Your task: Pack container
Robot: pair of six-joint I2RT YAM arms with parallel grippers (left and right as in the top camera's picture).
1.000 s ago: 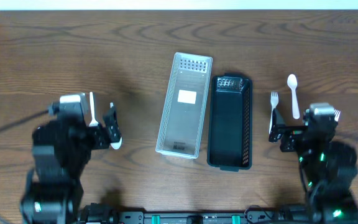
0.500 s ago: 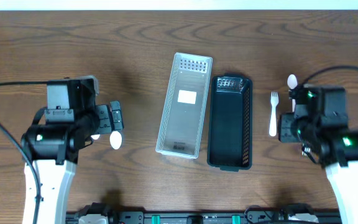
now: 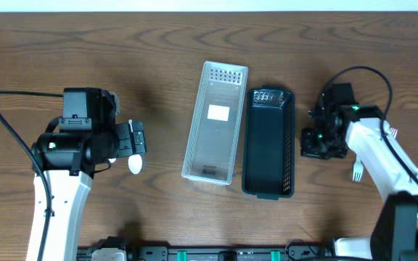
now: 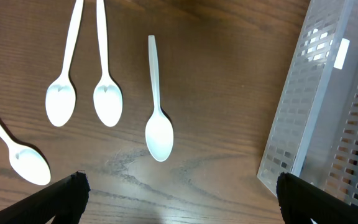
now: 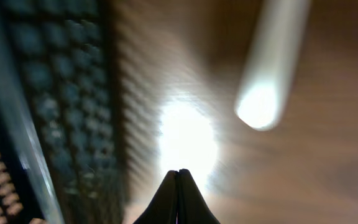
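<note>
The clear slotted container (image 3: 216,122) and the black slotted container (image 3: 268,141) lie side by side mid-table. Several white spoons (image 4: 158,134) lie on the wood to their left, under my left gripper (image 4: 179,200), which is open and holds nothing; from overhead the left gripper (image 3: 134,138) hovers just above one spoon bowl (image 3: 135,165). My right gripper (image 3: 315,145) sits low beside the black container's right wall (image 5: 61,93). Its jaws (image 5: 179,177) are shut with nothing between them. A blurred white utensil handle (image 5: 269,68) lies just ahead of them.
A white fork (image 3: 357,172) lies under the right forearm, and more fork tines (image 3: 393,132) show further right. The clear container's corner (image 4: 328,106) is close to my left gripper's right finger. A black cable (image 3: 6,127) loops by the left arm.
The right arm swung left and down beside the black container, covering the fork and spoon that lay there, and its gripper went from open to shut. The left arm came down and reached over the spoons, still open.
</note>
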